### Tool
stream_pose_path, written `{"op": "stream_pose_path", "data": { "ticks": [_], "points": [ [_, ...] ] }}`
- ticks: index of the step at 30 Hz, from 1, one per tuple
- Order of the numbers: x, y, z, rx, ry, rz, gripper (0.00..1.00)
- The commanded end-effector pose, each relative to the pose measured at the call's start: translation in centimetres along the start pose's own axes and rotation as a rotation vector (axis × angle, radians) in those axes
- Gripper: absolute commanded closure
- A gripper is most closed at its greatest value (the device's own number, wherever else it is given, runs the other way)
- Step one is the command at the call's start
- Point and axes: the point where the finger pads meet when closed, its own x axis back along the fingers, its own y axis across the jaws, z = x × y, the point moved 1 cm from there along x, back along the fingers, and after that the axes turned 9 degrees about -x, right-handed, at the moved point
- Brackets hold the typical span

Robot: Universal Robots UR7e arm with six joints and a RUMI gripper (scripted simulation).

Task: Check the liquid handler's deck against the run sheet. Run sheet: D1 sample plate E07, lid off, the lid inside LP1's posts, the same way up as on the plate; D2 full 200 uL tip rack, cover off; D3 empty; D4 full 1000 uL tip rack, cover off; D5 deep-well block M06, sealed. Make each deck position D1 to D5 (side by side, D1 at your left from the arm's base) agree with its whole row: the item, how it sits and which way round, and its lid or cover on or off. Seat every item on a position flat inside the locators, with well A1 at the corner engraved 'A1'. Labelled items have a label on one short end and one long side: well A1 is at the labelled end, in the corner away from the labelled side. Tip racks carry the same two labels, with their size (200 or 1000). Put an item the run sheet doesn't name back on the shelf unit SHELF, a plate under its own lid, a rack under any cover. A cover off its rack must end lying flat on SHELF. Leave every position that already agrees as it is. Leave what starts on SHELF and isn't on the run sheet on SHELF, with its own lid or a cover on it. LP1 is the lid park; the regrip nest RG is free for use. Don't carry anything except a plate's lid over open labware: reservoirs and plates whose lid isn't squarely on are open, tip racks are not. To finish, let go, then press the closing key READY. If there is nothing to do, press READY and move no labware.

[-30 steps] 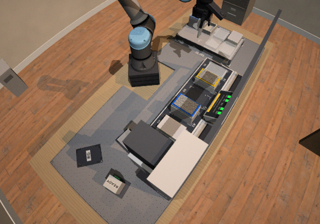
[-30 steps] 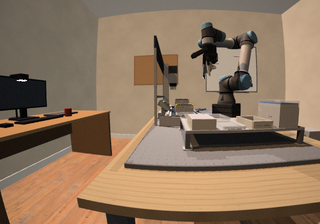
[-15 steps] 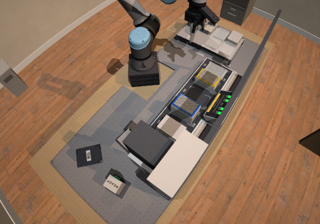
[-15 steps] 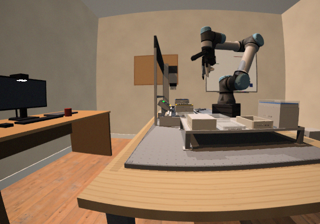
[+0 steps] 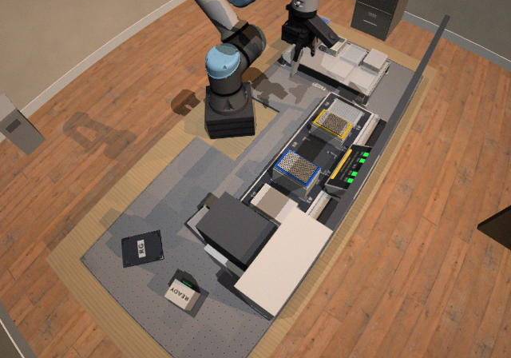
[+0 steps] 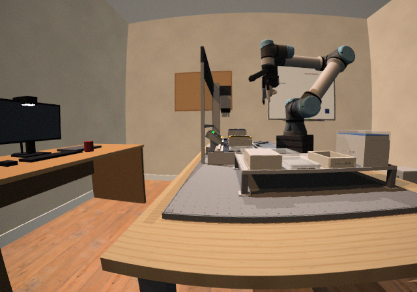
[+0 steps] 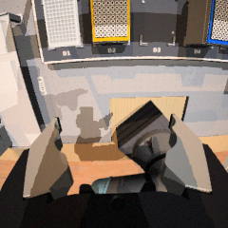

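Jaws are spread wide apart with nothing between them. The gripper [image 7: 115, 121] hangs high in the air over the gray mat, between the shelf unit [image 6: 303, 170] and the deck [image 7: 142, 59]. It looks down at the near edge of the deck.

My guess is that the sample plate [image 7: 61, 21] is the thing to check next. It sits on the spot marked D1, at the left end of the deck row. It is probably light and made of stiff plastic. Its sides look smooth, so it could slip if the squeeze is too soft. A good way to hold it would be one finger on each side wall, low down, and to keep it flat. If there is liquid in the little holes, a tilt could spill it.

It is white and shaped like a small flat box. Its top is full of tiny holes in neat rows. I cannot tell if a clear lid is on it, and I cannot read its label from here.

Just beside it, on D2, is a yellow tip rack [image 7: 110, 19] with no cover. Nothing stands on the D3 spot [image 7: 157, 33]. A blue tip rack [image 7: 219, 21] comes after that. The READY key [image 5: 181, 295] is far off, at the other end of the mat.
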Motion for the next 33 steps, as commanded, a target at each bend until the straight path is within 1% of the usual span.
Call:
{"op": "stream_pose_path", "data": {
  "ticks": [1, 7, 9, 21, 33],
  "points": [
    [0.2, 3.3, 0.2, 0.004, -0.002, 0.012, 0.18],
    [0.3, 6.3, 0.3, 0.004, -0.002, 0.012, 0.18],
    [0.3, 6.3, 0.3, 0.004, -0.002, 0.012, 0.18],
    [0.5, 12.3, 0.6, 0.004, -0.002, 0.012, 0.18],
    [0.5, 12.5, 0.6, 0.004, -0.002, 0.012, 0.18]
  ]
}}
